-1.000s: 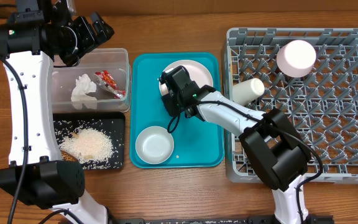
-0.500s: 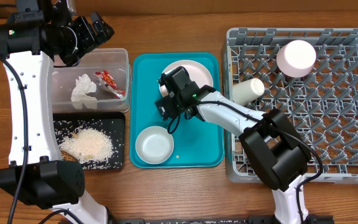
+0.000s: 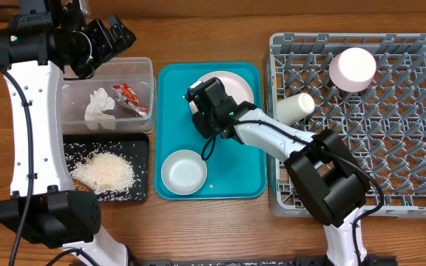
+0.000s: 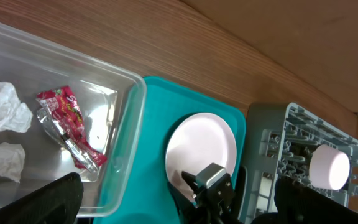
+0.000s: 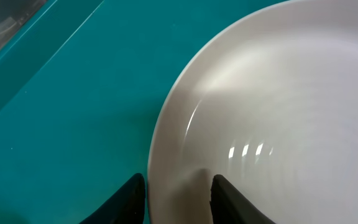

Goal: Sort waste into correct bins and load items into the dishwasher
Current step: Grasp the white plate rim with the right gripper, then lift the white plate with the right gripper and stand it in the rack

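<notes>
**Plate and surroundings.** The pale pink plate [image 3: 235,85] is seen lying flat on the far half of the teal tray [image 3: 246,174], between the clear tub [image 3: 145,66] and the grey dish rack [image 3: 390,148]. Its left rim is straddled by the right gripper [image 5: 176,198]: in the right wrist view one fingertip [image 5: 132,199] is placed over the teal surface just outside the rim, the other over the plate's inner face, with a moderate gap between them. Whether the rim is actually pinched cannot be told.

On the near half of the tray a smaller white bowl [image 3: 183,171] is set upright, apart from the plate. In the rack a white cup [image 3: 294,108] is laid on its side near the left wall, and a round pink dish [image 3: 352,69] is set at the far edge.

A crumpled tissue [image 3: 98,107] and a red wrapper [image 3: 133,100] are contained in the clear tub; rice scraps [image 3: 103,172] are heaped in the black tray [image 3: 143,148] beside it.

The left gripper [image 3: 117,35] is held above the tub's far edge, its fingers [image 4: 42,199] spread wide and empty.
</notes>
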Action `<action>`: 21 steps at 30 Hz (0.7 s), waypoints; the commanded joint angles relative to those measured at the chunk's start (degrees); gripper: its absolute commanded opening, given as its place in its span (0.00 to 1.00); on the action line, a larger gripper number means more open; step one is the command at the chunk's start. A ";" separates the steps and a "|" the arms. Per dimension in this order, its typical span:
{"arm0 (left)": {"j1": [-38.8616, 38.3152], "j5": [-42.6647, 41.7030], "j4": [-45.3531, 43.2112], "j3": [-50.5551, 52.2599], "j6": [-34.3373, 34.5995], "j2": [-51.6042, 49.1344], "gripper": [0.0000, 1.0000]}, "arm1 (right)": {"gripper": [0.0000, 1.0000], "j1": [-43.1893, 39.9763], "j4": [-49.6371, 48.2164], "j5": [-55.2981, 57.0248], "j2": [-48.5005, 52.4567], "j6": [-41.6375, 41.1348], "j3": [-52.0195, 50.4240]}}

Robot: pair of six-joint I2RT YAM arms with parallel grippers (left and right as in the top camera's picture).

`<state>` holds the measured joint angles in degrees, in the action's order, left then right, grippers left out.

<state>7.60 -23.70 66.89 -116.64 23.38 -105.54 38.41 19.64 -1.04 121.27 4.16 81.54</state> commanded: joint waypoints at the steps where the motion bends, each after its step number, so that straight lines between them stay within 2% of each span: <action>1: -0.11 0.20 0.02 -0.72 -1.73 0.44 1.00 | 0.33 0.52 0.35 0.52 0.28 0.61 -0.09; 12: -0.11 0.20 0.02 -0.72 -1.73 0.44 1.00 | 0.29 0.52 4.52 -0.74 0.28 0.57 -0.09; 17: -0.11 0.20 0.02 -0.72 -1.73 0.44 1.00 | 0.04 0.52 4.61 -0.50 0.28 0.61 -0.09; 21: -0.11 0.20 0.02 -0.72 -1.73 0.44 1.00 | 0.04 0.52 4.02 -0.52 0.24 0.59 -0.07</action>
<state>7.60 -23.73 66.87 -116.64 23.38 -105.54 38.68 23.55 -0.84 121.25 5.37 81.65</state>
